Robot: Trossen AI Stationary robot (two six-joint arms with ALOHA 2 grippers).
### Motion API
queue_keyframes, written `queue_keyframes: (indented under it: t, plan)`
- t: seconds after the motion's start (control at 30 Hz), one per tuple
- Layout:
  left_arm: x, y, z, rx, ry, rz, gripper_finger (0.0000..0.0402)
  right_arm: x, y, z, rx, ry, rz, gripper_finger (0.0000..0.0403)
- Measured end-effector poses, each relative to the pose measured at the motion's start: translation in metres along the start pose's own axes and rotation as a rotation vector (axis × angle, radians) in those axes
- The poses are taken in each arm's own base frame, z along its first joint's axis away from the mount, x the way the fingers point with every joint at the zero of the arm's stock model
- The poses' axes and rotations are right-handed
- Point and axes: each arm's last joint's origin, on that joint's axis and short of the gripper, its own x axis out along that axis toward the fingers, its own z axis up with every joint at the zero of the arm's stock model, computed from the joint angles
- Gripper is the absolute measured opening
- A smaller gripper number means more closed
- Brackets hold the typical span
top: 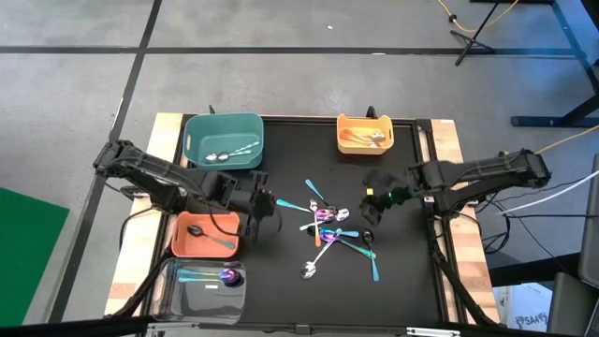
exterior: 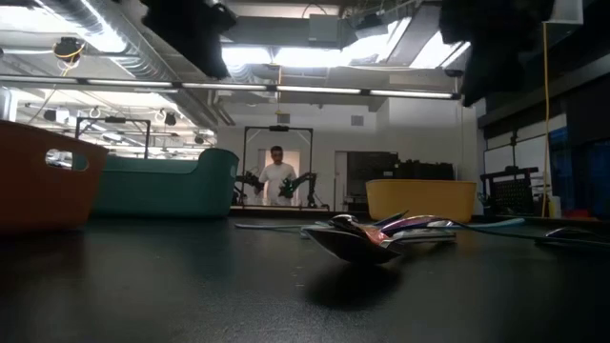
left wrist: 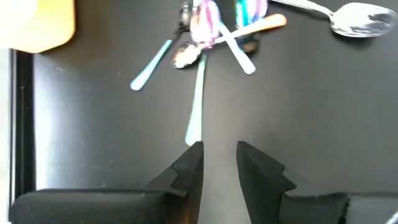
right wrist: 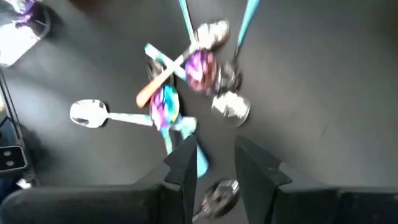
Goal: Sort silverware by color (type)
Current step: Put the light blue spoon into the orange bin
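A loose pile of silverware (top: 332,229) lies in the middle of the black mat: teal, purple-rainbow, copper and silver spoons, some crossing one another. The left wrist view shows them as a cluster of spoons (left wrist: 211,37) ahead of the fingers, and the right wrist view shows the same spoons (right wrist: 186,81). My left gripper (top: 265,208) hangs open above the mat, left of the pile, with nothing between its fingers (left wrist: 219,149). My right gripper (top: 374,200) hangs open above the pile's right side, also holding nothing (right wrist: 214,152). A black spoon bowl (right wrist: 217,193) lies on the mat below it.
Four bins stand around the mat. A teal bin (top: 223,140) at far left holds silver spoons and a yellow bin (top: 365,133) at far right holds copper ones. An orange bin (top: 206,234) holds a black spoon. A clear bin (top: 201,281) holds teal and purple ones.
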Motion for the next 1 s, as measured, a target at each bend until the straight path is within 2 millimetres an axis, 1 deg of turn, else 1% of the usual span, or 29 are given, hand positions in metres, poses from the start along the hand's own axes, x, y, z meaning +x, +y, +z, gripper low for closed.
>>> queue_keyframes:
  t: [0.2, 0.33, 0.5, 0.6, 0.77, 0.87, 1.0]
  plan:
    - [0.005, 0.017, 0.001, -0.051, -0.005, 0.025, 0.0090, 0.015, 0.008, -0.036, 0.211, 0.097, -0.021, 0.0097]
    - [0.006, 0.022, 0.000, -0.066, 0.000, 0.033, 0.0090, 0.022, 0.010, -0.056, 0.303, 0.146, -0.047, 0.0097]
    - [0.006, 0.024, 0.000, -0.070, 0.002, 0.035, 0.0090, 0.027, 0.010, -0.074, 0.390, 0.170, -0.083, 0.0097]
    - [0.006, 0.024, 0.000, -0.071, 0.002, 0.034, 0.0090, 0.028, 0.011, -0.080, 0.411, 0.146, -0.101, 0.0097]
    - [0.006, 0.024, 0.000, -0.071, 0.002, 0.035, 0.0090, 0.032, 0.017, -0.089, 0.352, 0.089, -0.129, 0.0097]
    - [0.006, 0.024, 0.000, -0.072, -0.001, 0.035, 0.0090, 0.037, 0.023, -0.095, 0.317, 0.062, -0.130, 0.0097]
    - [0.006, 0.024, 0.000, -0.073, -0.004, 0.035, 0.0090, 0.047, 0.032, -0.105, 0.277, 0.080, -0.128, 0.0097]
